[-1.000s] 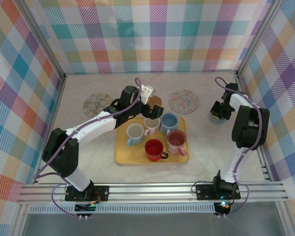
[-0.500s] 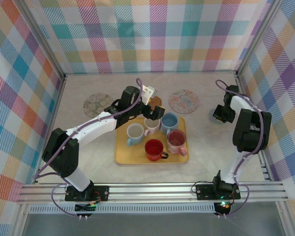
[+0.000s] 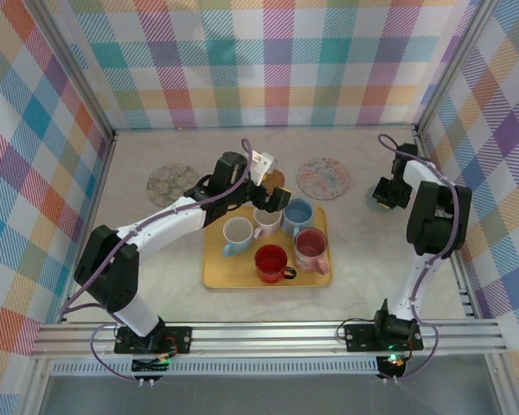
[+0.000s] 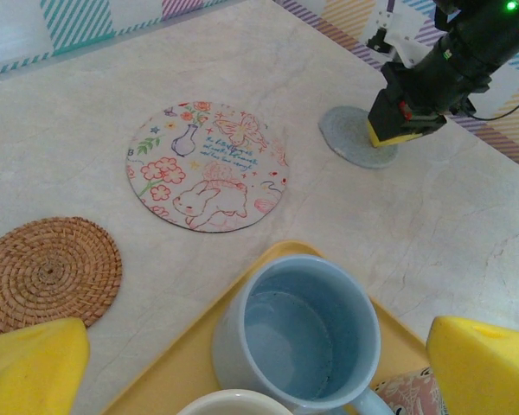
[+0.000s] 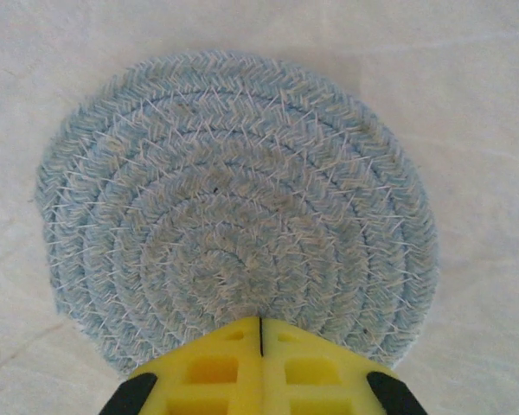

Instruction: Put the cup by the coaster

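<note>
Blue cup [image 4: 294, 337]: upright and empty, in the far right corner of the yellow tray [image 3: 214, 278], which sits mid-bench.

Left hand [image 3: 275, 199]: spread wide and poised over the far edge of the tray. In its wrist view one yellow pad falls to either side of the blue cup. It grips nothing.

Right hand [image 5: 260, 341]: pads pressed together with nothing between them. The tips are set down on the near edge of the blue woven coaster [image 5: 233, 207], at the far right of the bench [image 3: 156, 259].

Neighbours on the tray:
- A cream cup [image 3: 266, 221] stands just beside the blue cup on its left.
- A white cup [image 3: 237, 233] stands further left.
- A pink patterned cup [image 3: 310, 247] stands just near of the blue cup.
- A red cup [image 3: 272, 261] stands at the near middle.

These close in the blue cup on its left and near sides. Its far and right sides face only the tray's rim.

Off the tray:
- A round floral coaster [image 4: 206, 166] lies just beyond the far right corner.
- A wicker coaster [image 4: 48, 272] lies to the left of that, under the left arm.
- A second floral coaster [image 3: 171, 183] lies far left.

Between the tray and the woven coaster the bench is bare marble. The coaster itself is taken up by the right hand.
</note>
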